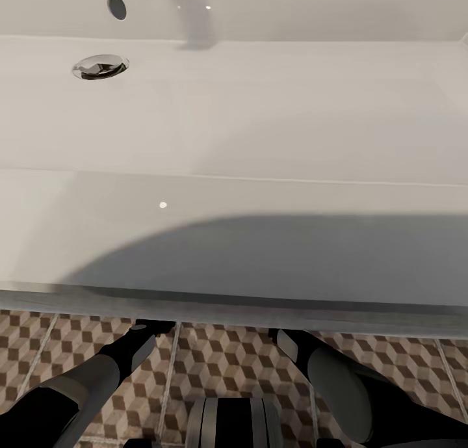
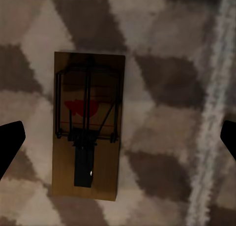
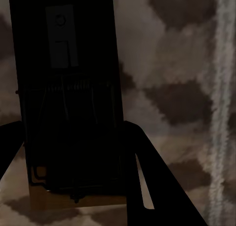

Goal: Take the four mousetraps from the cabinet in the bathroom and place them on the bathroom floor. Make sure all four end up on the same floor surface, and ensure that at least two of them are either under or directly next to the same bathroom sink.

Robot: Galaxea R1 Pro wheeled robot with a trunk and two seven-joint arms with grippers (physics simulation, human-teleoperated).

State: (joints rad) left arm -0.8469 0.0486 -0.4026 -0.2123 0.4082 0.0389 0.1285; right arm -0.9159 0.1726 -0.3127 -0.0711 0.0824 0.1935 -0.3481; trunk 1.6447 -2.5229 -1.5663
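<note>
Left gripper (image 2: 118,137): jaws spread wide, one dark fingertip (image 2: 10,142) at each edge of the left wrist view, nothing held between them; it hangs above a trap.
Right gripper (image 3: 73,157): dark fingers (image 3: 152,181) sit on either side of a second trap in the right wrist view; whether they press on the board cannot be told in the deep shadow.
Left trap (image 2: 88,125): tan wooden board lying flat on the floor, dark wire bar and spring on top, a red mark under the wire; it lies clear of both fingertips.
Right trap (image 3: 69,98): board almost wholly in shadow, a paler metal plate near one end, wire coil across the middle, a strip of tan wood showing at the near end; whether it rests on the floor or is lifted cannot be told.
Floor (image 2: 167,78): cube-patterned tiles in brown, beige and cream, with a pale grout line (image 2: 214,113) running beside the left trap, apart from it.
Sink (image 1: 234,110): wide white basin with a chrome drain (image 1: 100,65), seen from above in the head view; its front edge overhangs the floor.
Arms: left arm (image 1: 84,383) and right arm (image 1: 338,383) both reach under the sink's front edge.
</note>
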